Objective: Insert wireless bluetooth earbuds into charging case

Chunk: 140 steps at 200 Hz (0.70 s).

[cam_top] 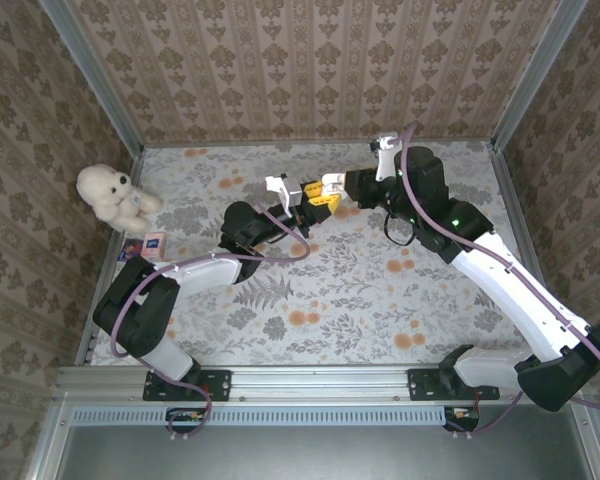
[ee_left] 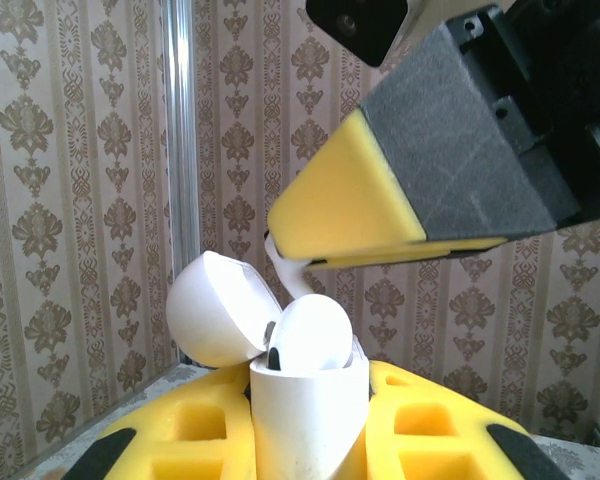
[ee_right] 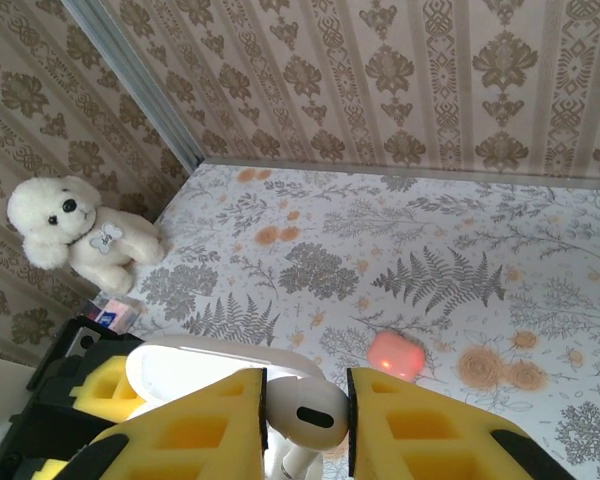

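Left gripper (ee_left: 305,445) is clamping the open white case (ee_left: 302,400); right gripper (ee_right: 306,425) is pinching a white earbud (ee_right: 300,408) at its mouth

Nothing here is giving me lettering I can read: the small box (cam_top: 155,245) lying just beside the plush bear (cam_top: 113,195) is showing a blue printed patch, but its print is coming out too small and blurred to make out.

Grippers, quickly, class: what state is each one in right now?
Left gripper: shut on the white charging case, its lid open.
Right gripper: shut on a white earbud.
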Motion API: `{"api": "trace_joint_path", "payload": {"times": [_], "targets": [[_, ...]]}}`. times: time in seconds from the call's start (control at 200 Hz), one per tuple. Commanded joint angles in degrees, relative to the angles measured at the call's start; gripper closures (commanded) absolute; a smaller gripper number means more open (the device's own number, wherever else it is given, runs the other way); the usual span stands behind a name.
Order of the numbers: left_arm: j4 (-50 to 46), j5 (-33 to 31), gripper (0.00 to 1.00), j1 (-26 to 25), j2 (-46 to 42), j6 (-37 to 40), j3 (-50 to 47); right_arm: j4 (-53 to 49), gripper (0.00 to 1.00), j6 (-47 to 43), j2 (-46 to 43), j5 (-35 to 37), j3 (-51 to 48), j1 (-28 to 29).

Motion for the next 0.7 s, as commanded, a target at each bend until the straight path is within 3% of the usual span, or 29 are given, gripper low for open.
{"api": "trace_joint_path", "payload": {"times": [0.0,0.695], "targets": [[3.2,0.8,1.00,-0.2,0.4,0.0,2.2,1.6,0.75,0.9,0.0,-0.9,-0.7,0.5],[3.3,0.6,1.00,-0.2,0.7,0.1,2.9,-0.5,0.77,-5.0,1.3,0.9,-1.2,3.5]]}}
